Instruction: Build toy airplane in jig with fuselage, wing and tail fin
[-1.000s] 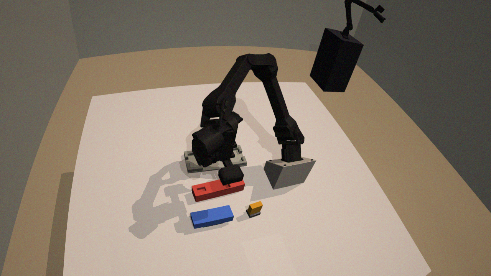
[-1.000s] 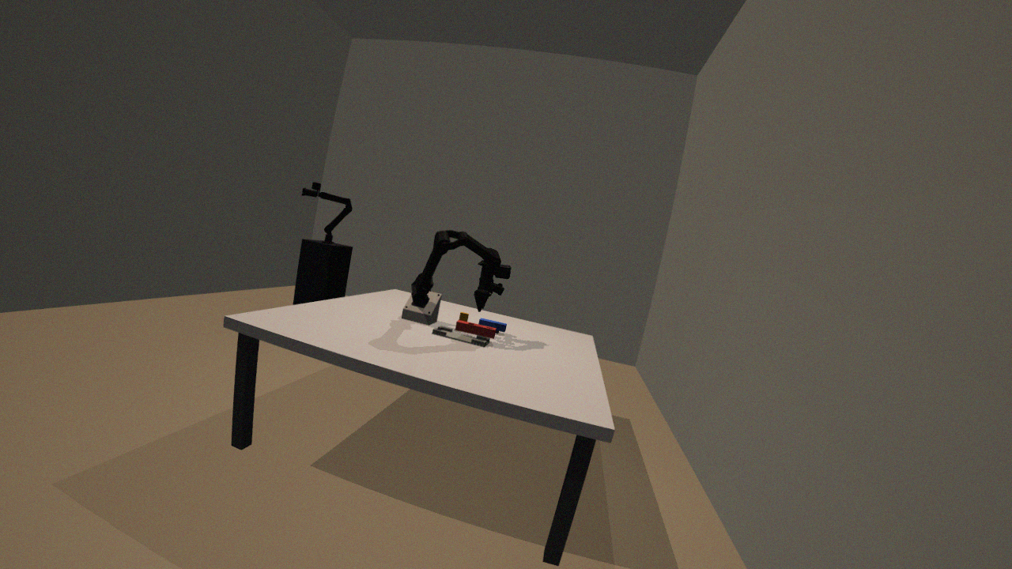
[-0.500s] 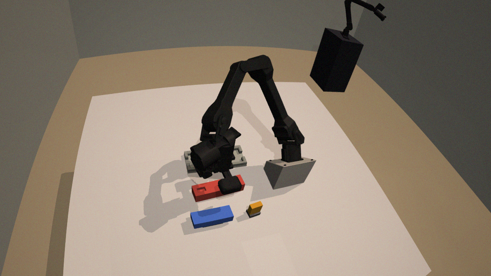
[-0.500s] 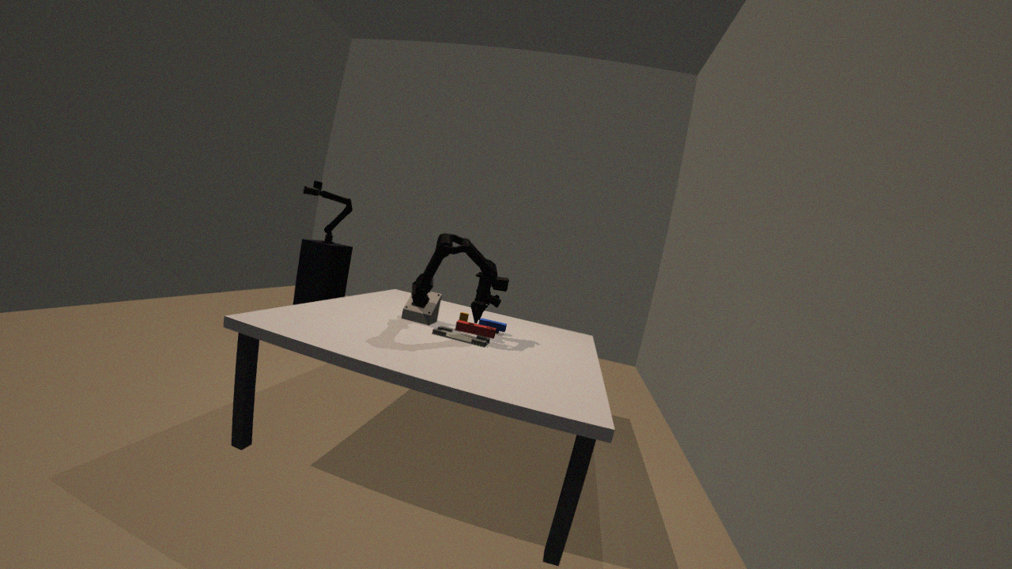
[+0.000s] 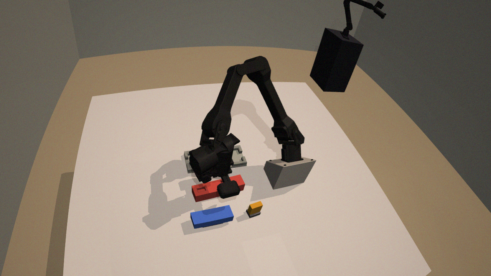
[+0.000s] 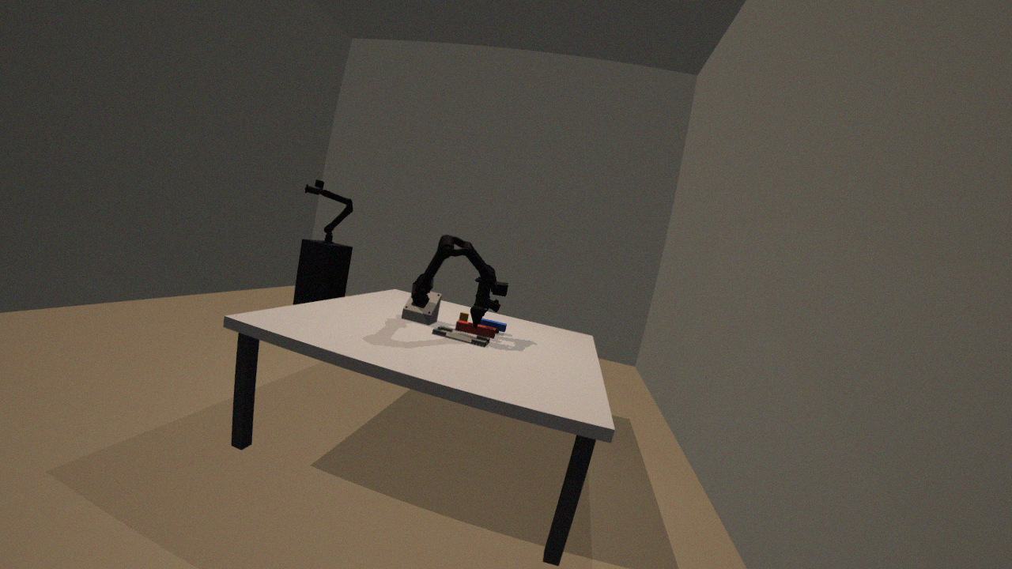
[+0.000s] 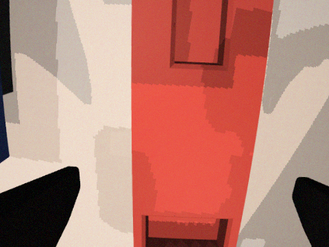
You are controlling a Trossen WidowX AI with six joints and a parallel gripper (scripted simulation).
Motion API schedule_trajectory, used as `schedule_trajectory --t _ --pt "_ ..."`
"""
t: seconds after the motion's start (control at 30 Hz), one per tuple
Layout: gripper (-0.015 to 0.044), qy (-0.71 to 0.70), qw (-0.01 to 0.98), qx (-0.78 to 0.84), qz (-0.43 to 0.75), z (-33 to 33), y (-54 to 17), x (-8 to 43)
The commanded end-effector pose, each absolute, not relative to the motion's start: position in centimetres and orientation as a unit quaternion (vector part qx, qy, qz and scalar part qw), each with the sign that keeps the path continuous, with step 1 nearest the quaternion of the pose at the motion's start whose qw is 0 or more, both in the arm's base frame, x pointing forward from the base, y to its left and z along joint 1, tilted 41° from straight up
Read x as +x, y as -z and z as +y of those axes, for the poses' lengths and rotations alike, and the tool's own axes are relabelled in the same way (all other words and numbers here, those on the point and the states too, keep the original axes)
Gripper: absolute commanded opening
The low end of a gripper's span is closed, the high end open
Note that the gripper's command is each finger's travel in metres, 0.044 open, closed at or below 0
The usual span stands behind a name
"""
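Wrist view: open end effector (image 5: 221, 185) (image 6: 476, 324) (image 7: 188, 183) straddles red fuselage (image 5: 207, 189) (image 6: 466, 327) (image 7: 185, 137).

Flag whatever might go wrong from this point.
The open hand straddles the red fuselage, which sits off-centre between the fingers, so one may touch first and shove or twist it. The blue wing lies close alongside; the nearer finger might nudge it. Gripping over a socket could later hinder fitting a tab.

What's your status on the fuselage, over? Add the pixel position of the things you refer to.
Gripper (image 7: 188, 183) open, straddling red fuselage (image 5: 200, 196) (image 6: 466, 327) (image 7: 185, 137). Fuselage unseated, beside the jig (image 5: 242, 163) (image 6: 459, 337). Blue wing (image 5: 212, 214) (image 6: 493, 325) close alongside; nothing seen between fingers and fuselage.
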State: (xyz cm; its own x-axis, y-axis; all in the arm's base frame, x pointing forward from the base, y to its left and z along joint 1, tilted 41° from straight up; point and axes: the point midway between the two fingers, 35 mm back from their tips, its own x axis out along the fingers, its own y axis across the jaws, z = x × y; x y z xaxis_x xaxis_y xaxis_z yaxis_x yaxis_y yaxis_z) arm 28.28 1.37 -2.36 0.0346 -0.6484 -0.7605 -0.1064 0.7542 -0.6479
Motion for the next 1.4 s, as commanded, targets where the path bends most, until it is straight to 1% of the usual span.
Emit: schedule_trajectory --t 0.0,0.5,0.83,1.07,1.23,1.37 --pt "0.0440 0.204 0.660 -0.288 0.663 0.9 3.0 28.3" --pt "0.0440 0.204 0.660 -0.289 0.663 -0.6 4.5 28.3" --pt "0.0177 0.204 0.660 -0.289 0.663 -0.6 4.5 28.3" --pt "0.0131 0.204 0.660 -0.289 0.663 -0.6 4.5 28.3" --pt "0.0000 0.204 0.660 -0.288 0.663 0.0 4.0 28.4" --pt "0.0000 0.203 0.660 -0.287 0.664 0.8 3.2 28.6"
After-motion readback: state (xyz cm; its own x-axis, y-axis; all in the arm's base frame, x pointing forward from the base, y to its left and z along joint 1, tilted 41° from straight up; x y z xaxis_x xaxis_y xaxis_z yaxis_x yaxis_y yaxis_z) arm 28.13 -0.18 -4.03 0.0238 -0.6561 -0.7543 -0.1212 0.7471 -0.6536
